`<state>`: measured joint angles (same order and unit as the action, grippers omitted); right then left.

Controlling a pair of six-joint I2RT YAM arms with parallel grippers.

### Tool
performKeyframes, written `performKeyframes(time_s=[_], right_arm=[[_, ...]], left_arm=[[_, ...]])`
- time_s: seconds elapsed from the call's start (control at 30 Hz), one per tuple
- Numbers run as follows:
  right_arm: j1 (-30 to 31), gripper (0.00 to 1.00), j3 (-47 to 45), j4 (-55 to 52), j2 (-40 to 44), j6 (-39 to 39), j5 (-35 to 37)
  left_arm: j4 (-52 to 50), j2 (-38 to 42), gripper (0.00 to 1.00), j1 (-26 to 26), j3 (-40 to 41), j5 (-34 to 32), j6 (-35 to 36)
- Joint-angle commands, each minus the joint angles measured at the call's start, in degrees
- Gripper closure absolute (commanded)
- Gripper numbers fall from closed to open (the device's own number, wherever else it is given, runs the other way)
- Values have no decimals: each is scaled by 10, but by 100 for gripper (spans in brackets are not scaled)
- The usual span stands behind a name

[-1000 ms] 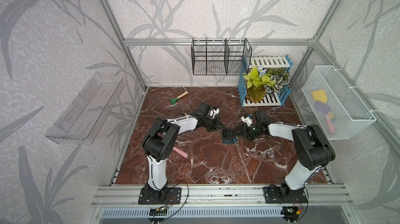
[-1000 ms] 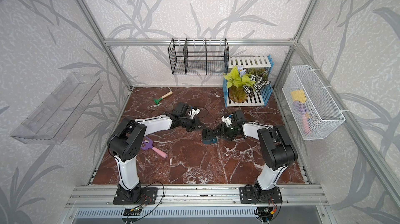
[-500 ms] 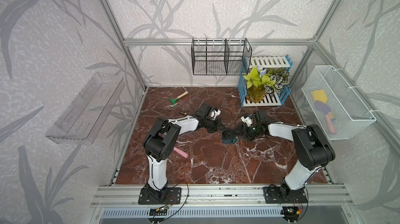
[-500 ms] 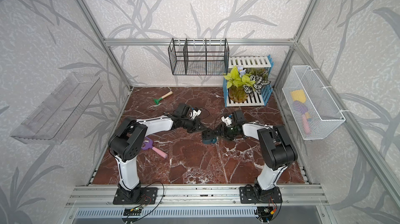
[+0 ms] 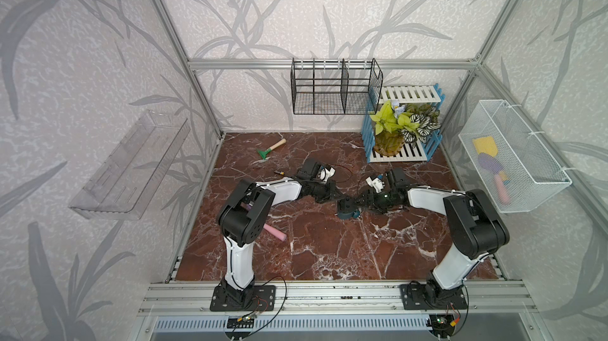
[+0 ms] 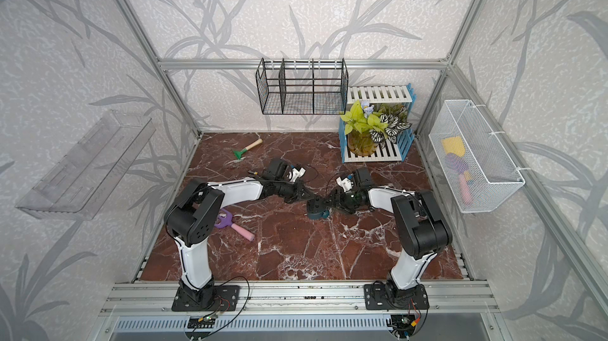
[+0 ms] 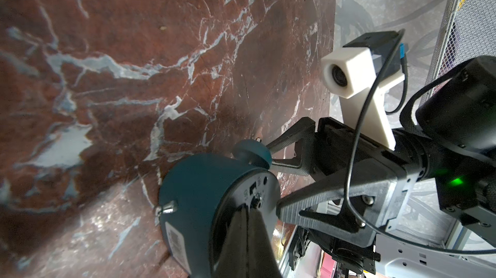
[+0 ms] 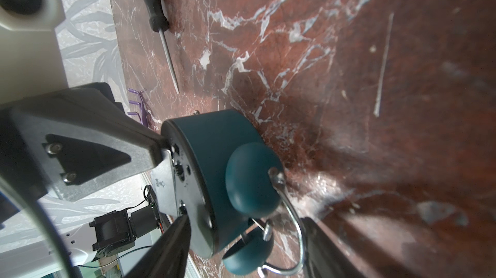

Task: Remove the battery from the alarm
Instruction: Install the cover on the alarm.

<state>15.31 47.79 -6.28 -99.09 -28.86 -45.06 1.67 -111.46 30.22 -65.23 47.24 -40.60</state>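
Right claw [image 7: 275, 182] grips the alarm [image 7: 204, 190]; closed left claw [image 7: 248, 209] touches its back. The battery [image 5: 279, 172] seems already out, lying well apart from the alarm.

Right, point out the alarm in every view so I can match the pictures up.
In a top view: alarm mid-table, where the two arms' tips meet.
In a top view: same spot, mid-table between the arms.
Left wrist: lower middle, teal side and dark back showing.
Right wrist: centre, teal body with two round bells.
Shared landmark: the shut left gripper, tip at the alarm's dark back.
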Motion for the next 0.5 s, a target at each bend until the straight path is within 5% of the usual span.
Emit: performKeyframes(time_s=[0.0, 0.47], right_arm=[[3, 33, -4, 9, 0, 1, -7], [3, 29, -12, 16, 11, -6, -3]], left_arm=[[-12, -5, 100, 5, 14, -17, 0], [-39, 0, 80, 5, 8, -41, 13]])
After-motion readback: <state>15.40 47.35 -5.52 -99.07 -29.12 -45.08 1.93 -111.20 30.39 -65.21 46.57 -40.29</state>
